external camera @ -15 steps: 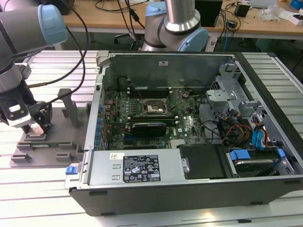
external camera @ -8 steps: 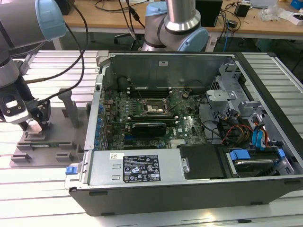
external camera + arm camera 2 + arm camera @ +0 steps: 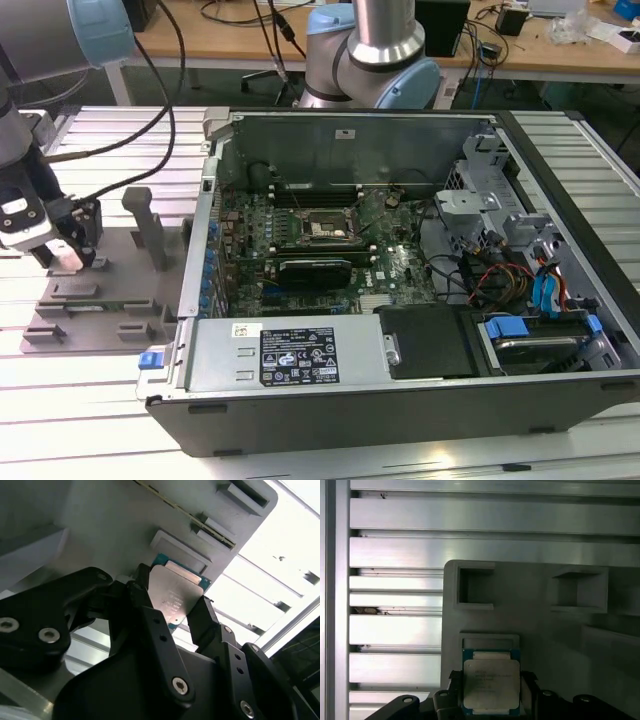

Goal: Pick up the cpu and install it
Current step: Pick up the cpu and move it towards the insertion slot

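Two black fingers (image 3: 150, 620) of the gripper (image 3: 173, 605) press against opposite edges of the cpu (image 3: 175, 592). The jaws are narrowed to the chip's width and appear to hold it. Gripping by the edges leaves both flat faces untouched, which suits a part whose underside should not be touched.

In the exterior view the gripper (image 3: 62, 250) hangs at the end of the arm at about nine o'clock from the open computer case (image 3: 400, 400), low over the grey fixture tray (image 3: 90, 320). The tray lies on the slatted aluminium table (image 3: 100, 420) outside the case wall, probably so the arm can reach the parts on it without obstruction.

The cpu is therefore at the tray, between the fingers and beside a shallow rectangular pocket (image 3: 489, 642) in it. The pictures do not show whether the chip rests on the tray or is raised just off it.

In both wrist views the cpu (image 3: 491, 672) is a thin square with a dull silvery metal lid bearing faint print. A narrow teal border shows around the lid.

Inside the case, at about ten o'clock from the case's middle, the black motherboard socket (image 3: 322, 228) lies well apart from the gripper.
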`<state>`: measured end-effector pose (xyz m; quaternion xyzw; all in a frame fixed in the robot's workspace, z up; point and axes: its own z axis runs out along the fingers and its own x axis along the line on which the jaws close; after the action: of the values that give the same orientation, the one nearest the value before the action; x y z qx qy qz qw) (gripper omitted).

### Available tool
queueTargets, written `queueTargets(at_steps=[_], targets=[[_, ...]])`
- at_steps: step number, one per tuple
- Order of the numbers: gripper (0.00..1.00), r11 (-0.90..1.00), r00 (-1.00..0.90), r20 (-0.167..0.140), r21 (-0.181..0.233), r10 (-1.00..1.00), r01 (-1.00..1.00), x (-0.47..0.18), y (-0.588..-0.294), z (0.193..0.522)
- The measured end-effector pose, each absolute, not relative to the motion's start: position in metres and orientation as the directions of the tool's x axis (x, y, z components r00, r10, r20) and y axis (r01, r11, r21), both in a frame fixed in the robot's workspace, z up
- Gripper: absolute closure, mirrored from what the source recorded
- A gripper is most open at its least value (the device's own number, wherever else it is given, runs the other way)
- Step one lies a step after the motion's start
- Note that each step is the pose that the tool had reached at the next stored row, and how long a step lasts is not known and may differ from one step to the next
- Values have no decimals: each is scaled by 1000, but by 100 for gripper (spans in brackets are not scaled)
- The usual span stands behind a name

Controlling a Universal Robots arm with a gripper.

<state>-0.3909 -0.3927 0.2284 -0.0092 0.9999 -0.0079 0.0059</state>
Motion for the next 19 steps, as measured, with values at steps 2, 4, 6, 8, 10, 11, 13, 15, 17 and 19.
queueTargets(at_steps=[2, 4, 6, 8, 10, 11, 13, 15, 17, 19], targets=[[45, 1000, -1000, -11, -16, -18, -18, -391, -393, 233], [45, 1000, -1000, -11, -16, -18, -18, -391, -393, 237], [45, 1000, -1000, -12, -16, -18, -18, -391, -393, 240], [45, 1000, -1000, -12, -16, -18, -18, -391, -393, 245], [45, 1000, -1000, -12, -16, -18, -18, -391, -393, 248], [45, 1000, -1000, -12, -16, -18, -18, -391, -393, 249], [45, 1000, -1000, -12, -16, -18, -18, -391, -393, 255], [45, 1000, -1000, -12, -16, -18, -18, -391, -393, 262], [45, 1000, -1000, -12, -16, -18, -18, -391, -393, 265], [45, 1000, -1000, -12, -16, -18, -18, -391, -393, 269]])
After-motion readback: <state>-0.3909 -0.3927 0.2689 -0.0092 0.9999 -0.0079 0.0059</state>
